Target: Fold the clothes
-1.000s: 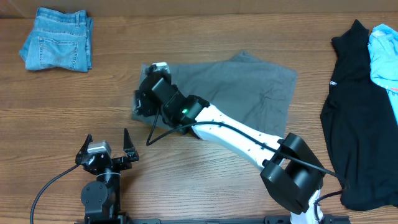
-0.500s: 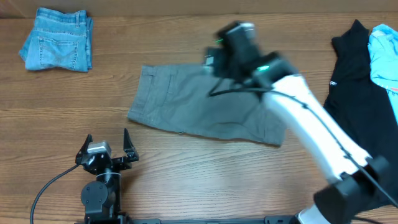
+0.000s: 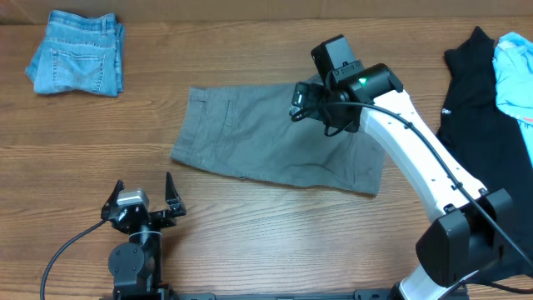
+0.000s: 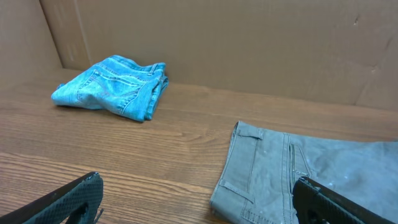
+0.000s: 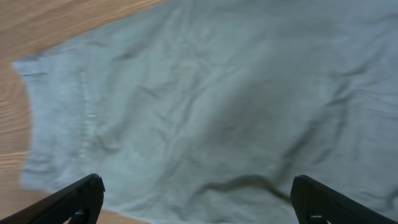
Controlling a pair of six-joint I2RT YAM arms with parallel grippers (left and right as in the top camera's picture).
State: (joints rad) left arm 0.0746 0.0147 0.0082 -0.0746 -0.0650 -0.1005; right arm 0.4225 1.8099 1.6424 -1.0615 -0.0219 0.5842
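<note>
The mid-grey shorts (image 3: pixel 266 142) lie flat and folded in the middle of the table, waistband to the left. They also show in the left wrist view (image 4: pixel 311 174) and fill the right wrist view (image 5: pixel 205 106). My right gripper (image 3: pixel 306 102) hovers over the shorts' upper right part, open and empty, its fingertips (image 5: pixel 84 193) wide apart. My left gripper (image 3: pixel 141 198) rests near the table's front edge, open and empty, below and left of the shorts' waistband.
Folded light-blue jeans (image 3: pixel 77 52) lie at the far left corner, also seen in the left wrist view (image 4: pixel 115 90). A black garment (image 3: pixel 479 158) with a light-blue garment (image 3: pixel 515 62) on it lies at the right edge.
My right arm swept from the shorts' left waistband end to their upper right, and the shorts now lie folded flat. The left arm has not moved.
</note>
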